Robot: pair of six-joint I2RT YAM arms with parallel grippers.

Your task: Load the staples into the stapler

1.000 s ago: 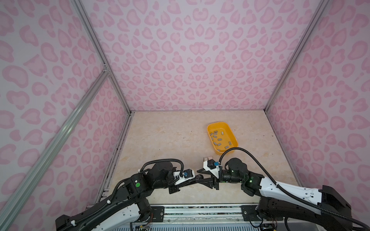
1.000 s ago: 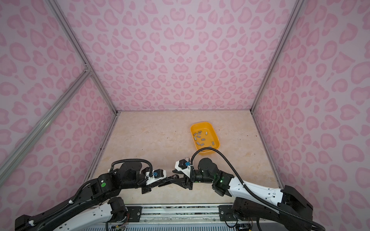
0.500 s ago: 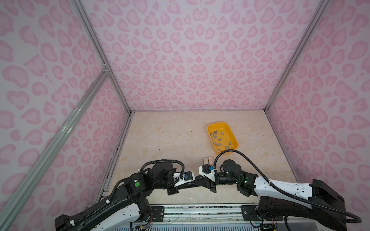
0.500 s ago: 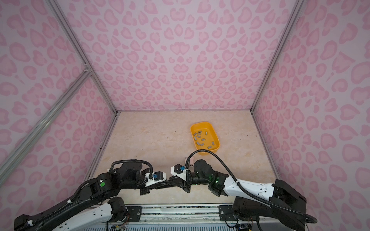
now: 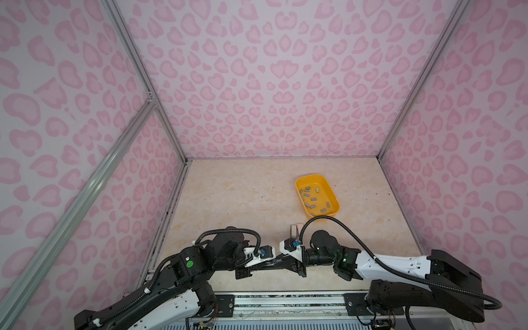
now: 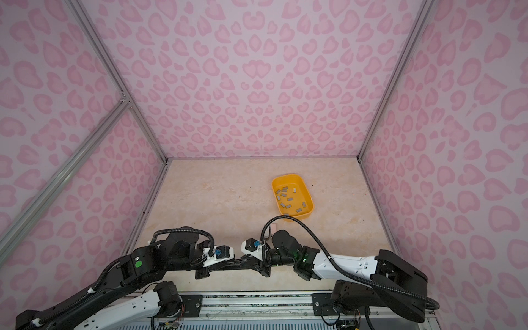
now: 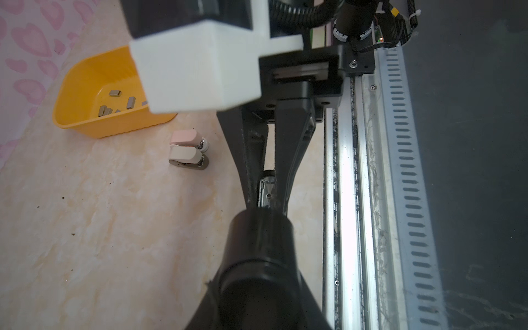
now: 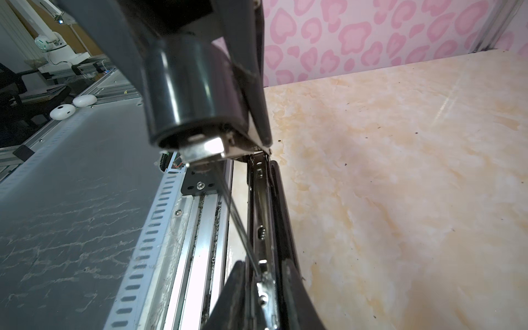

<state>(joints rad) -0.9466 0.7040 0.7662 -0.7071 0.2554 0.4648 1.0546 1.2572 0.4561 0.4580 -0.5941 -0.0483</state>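
Note:
A black stapler (image 5: 287, 260) (image 6: 239, 263) hangs open between my two grippers near the table's front edge. My left gripper (image 5: 271, 262) (image 7: 261, 257) is shut on its rounded black top cover (image 8: 194, 94). My right gripper (image 5: 282, 261) (image 8: 264, 285) is closing on the metal staple channel (image 8: 261, 205) and black base; its fingertips also show in the left wrist view. A thin spring rod runs from cover to channel. The staples (image 5: 313, 197) (image 6: 289, 197) (image 7: 115, 103), small grey strips, lie in a yellow tray (image 5: 335, 211) (image 6: 310, 213) (image 7: 94, 125) farther back on the right.
Two small staplers, pink and white (image 7: 187, 151) (image 5: 295, 229) (image 6: 273, 228), stand side by side between the tray and my right wrist. The aluminium rail (image 7: 348, 200) (image 8: 185, 243) runs along the front edge just beside the held stapler. Pink patterned walls enclose the table.
My right arm swung left and lower toward the left gripper, and its jaws narrowed onto the stapler's channel. The left arm kept still, holding the cover.

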